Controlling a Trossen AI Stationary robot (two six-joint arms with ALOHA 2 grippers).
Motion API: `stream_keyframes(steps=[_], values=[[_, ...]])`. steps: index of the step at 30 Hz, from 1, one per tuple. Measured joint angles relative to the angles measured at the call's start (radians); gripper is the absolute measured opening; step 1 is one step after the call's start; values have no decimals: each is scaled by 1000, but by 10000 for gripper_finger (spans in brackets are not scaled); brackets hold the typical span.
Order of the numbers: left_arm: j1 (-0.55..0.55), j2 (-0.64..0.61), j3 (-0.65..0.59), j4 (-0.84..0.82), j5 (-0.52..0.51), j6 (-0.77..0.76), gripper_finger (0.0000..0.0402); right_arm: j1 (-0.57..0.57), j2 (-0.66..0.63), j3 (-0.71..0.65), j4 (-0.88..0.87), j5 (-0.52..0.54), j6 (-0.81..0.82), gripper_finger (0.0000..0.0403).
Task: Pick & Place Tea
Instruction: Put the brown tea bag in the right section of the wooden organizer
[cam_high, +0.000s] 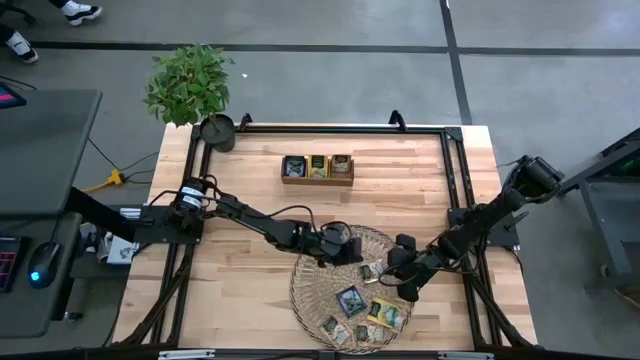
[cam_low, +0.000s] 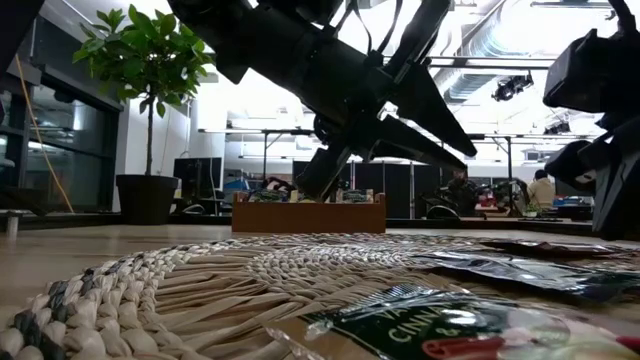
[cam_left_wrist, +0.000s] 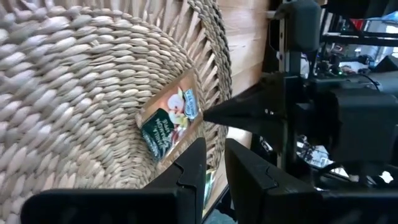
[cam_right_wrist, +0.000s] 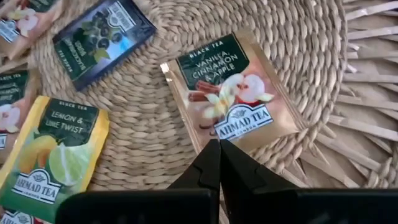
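Sachets (cam_high: 372, 312) of tea, flat foil squares in yellow, green and dark blue, lie scattered on the near right part of the round woven tray (cam_high: 310, 290), several cut off at the edges of the right wrist view. The right gripper (cam_right_wrist: 219, 144) hangs with fingers pressed together just above a vanilla-cinnamon sachet (cam_right_wrist: 233, 93). The left gripper (cam_left_wrist: 215, 152), over the tray's far side, stands slightly apart, holding nothing visible.
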Motion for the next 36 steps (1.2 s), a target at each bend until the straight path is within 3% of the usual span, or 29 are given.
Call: stream_keyframes(steps=[7,15,25,36], values=[[0,61,3,5,11,-56,58,0,0,-17,36,-1,3,0],[0,155,127,14,62,-66,58,-25,7,-17,21,-11,34,0],[1,155,154,-60,13,2,58,-35,83,-11,36,-64,130,0],[5,155,154,-80,52,17,58,-35,85,-14,44,-76,143,0]])
